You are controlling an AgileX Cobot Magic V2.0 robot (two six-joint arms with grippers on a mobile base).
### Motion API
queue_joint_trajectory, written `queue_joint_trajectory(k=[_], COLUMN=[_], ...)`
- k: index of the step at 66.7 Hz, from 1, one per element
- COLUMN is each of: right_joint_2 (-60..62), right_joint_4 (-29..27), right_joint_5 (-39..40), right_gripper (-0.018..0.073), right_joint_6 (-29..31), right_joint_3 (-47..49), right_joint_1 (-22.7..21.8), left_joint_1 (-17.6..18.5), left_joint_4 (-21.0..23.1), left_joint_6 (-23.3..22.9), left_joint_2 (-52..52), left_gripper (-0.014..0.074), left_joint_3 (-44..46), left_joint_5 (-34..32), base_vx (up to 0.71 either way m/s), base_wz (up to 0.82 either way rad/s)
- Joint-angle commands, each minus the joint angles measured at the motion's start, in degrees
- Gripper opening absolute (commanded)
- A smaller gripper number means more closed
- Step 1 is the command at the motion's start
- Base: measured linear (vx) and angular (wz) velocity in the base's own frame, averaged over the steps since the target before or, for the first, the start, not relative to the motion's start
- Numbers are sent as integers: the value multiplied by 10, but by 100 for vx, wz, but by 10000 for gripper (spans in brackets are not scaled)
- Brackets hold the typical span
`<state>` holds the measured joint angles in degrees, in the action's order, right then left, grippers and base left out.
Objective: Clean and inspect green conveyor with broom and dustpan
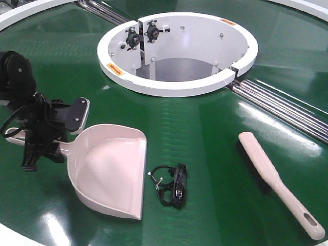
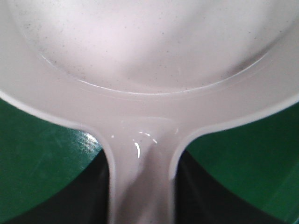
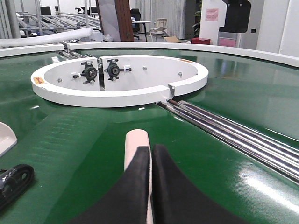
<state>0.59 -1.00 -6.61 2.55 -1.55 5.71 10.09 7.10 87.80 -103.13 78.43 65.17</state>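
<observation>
Left hand (image 1: 54, 143) clamped on handle of dustpan (image 1: 110, 171), pan flat on green conveyor (image 1: 205, 128) | right hand (image 3: 151, 150) pinched closed, seemingly empty, above handle of broom (image 1: 277, 182) | long axis runs straight ahead | right arm nearer

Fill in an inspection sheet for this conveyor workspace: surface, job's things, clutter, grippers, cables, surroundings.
Surface: green conveyor glossy, no loose dirt seen; metal rollers run out from the white ring.
Job's things: dustpan on the belt, fine specks inside; broom lying flat to its right, apart.
Clutter: bundled black cord just off the dustpan's lip.
Grippers: left gripper shut on the dustpan's handle; right gripper shut, in line with the broom, not holding it.
Cables: black arm cable looping by the left arm.
Surroundings: racks and chairs beyond the belt.
</observation>
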Motion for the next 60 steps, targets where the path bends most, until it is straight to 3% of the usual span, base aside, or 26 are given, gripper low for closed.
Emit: queue_joint_trajectory(k=[1,60], right_joint_2=[10,10], right_joint_4=[3,3], right_joint_5=[40,40], right_gripper=[-9,-9], right_joint_6=[3,3], right_joint_3=[-13,-13], right_joint_1=[-3,-3], left_joint_1=[8,8], left_joint_4=[-4,-4], left_joint_6=[4,4], left_joint_2=[25,25], left_gripper=[-8,-8], left_joint_3=[15,15], left_joint_5=[15,-18], base_vx=[0,0], base_wz=[0,0])
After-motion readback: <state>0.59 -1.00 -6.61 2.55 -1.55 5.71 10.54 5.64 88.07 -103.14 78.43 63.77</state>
